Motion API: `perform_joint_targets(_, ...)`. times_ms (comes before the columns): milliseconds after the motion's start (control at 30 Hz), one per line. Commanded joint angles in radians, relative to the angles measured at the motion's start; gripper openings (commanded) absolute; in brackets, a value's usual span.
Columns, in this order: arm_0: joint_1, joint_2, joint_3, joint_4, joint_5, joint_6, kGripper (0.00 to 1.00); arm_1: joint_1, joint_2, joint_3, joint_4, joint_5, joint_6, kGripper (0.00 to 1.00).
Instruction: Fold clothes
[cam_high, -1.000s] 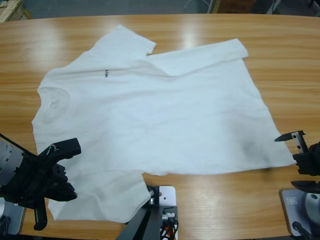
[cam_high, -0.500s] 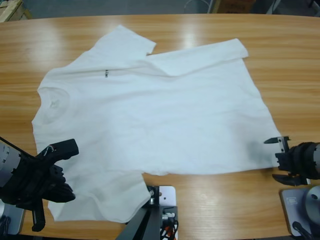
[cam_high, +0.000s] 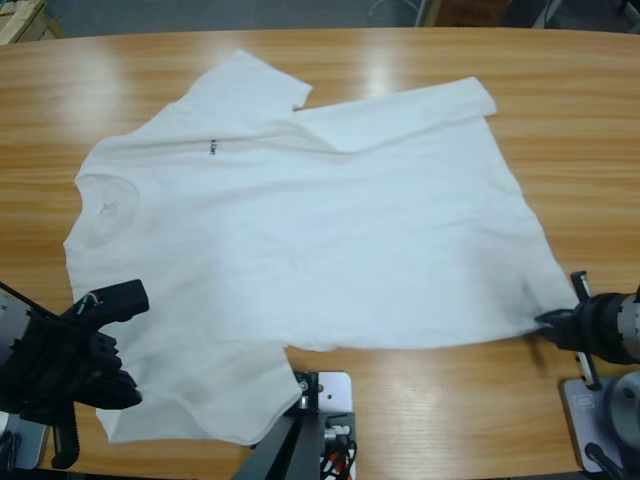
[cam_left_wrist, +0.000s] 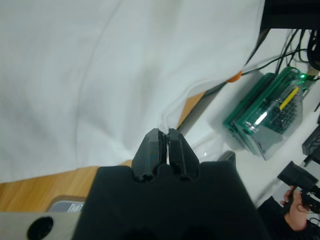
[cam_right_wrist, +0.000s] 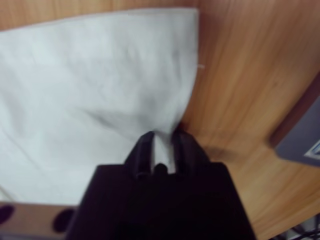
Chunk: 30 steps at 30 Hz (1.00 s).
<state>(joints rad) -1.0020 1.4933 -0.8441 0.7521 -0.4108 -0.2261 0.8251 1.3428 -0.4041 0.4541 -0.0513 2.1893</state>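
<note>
Item: one white short-sleeved T-shirt (cam_high: 300, 250), spread nearly flat on one long wooden table (cam_high: 560, 120), neck toward the table's left end, hem toward its right. Near edge: the lower sleeve lies at the front edge, left of the middle, and the left wrist view shows cloth stopping short of the table rim above a green electronics box (cam_left_wrist: 270, 120) on the floor. Left gripper (cam_high: 75, 335), one, sits over that front-left sleeve; its jaws are pressed together, and whether any cloth sits between them cannot be told. Right gripper (cam_high: 548, 322), one, meets the near hem corner at the shirt's right; its jaws are closed on that corner, a strip of white cloth showing between them in the right wrist view, where the cloth (cam_right_wrist: 100, 80) rises in a small ridge ahead of the tips. Open room: a bare wood band along the front edge between the two grippers; bare wood right of the hem; a wide bare strip along the far edge and at both ends. Condition of shirt: thin, softly creased; round neck at left; one tiny dark chest mark (cam_high: 213, 148) in the upper left; the far hem corner (cam_high: 400, 115) is folded back over the body as a flap; the far sleeve (cam_high: 262, 82) lies flat, pointing at the far edge. Count: shirts one, arms two, grippers two.
</note>
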Motion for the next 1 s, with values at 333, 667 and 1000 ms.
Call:
perform_joint_targets(333,0.004,-0.058,-0.12,0.237,0.003,-0.005,0.0,0.081,-0.094,-0.099,0.199,0.032,-0.086,0.0)
perform_joint_targets(667,0.012,-0.12,-0.261,0.417,0.008,0.001,0.0,0.098,-0.199,-0.2,0.308,0.011,-0.107,0.0)
perform_joint_targets(1000,0.17,0.02,-0.481,0.418,0.332,0.174,0.0,0.02,-0.043,-0.23,-0.094,-0.124,-0.272,0.0)
